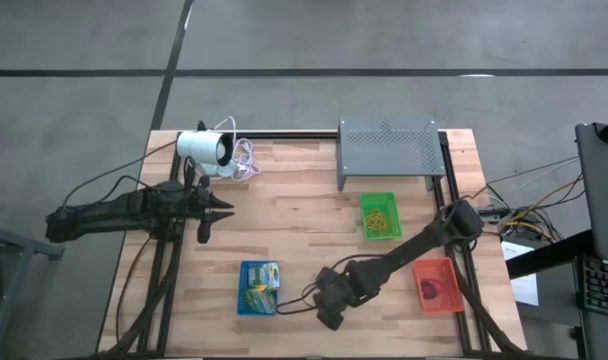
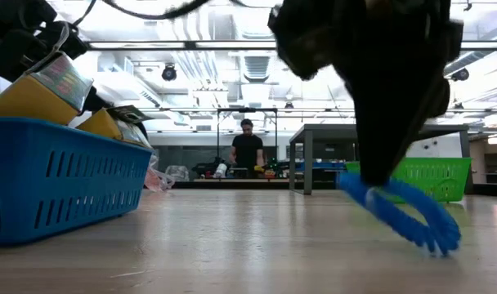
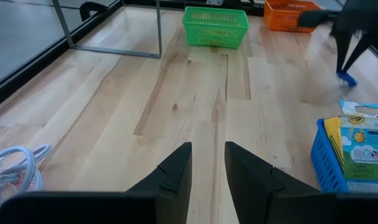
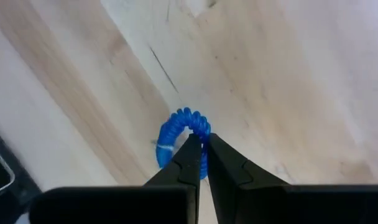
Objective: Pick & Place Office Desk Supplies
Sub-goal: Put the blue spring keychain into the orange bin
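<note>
My right gripper (image 1: 328, 312) stands near the table's front edge, just right of the blue tray (image 1: 258, 288), and is shut on a small blue coiled loop (image 4: 179, 132). The loop also shows under the dark gripper in the low view (image 2: 404, 214) and, far off, in the left wrist view (image 3: 346, 77). In the high view the gripper hides it. My left gripper (image 1: 206, 216) is open and empty (image 3: 207, 163) over bare wood at the table's left. The blue tray holds green-and-white packets (image 3: 363, 140). My right gripper pinches one side of the blue loop's coil (image 4: 204, 138) between its two fingertips. The fingers come from above, pointing down. The loop hangs slanting below the fingers, its lower end (image 2: 441, 238) at or just above the tabletop; I cannot tell whether it touches.
A green tray (image 1: 379, 216) with yellow bands stands at the middle right, and a red tray (image 1: 436, 286) at the front right. A grey perforated stand (image 1: 389, 150) and a white cylinder with coiled cable (image 1: 212, 150) are at the far edge. A person stands in the room behind (image 2: 247, 149).
</note>
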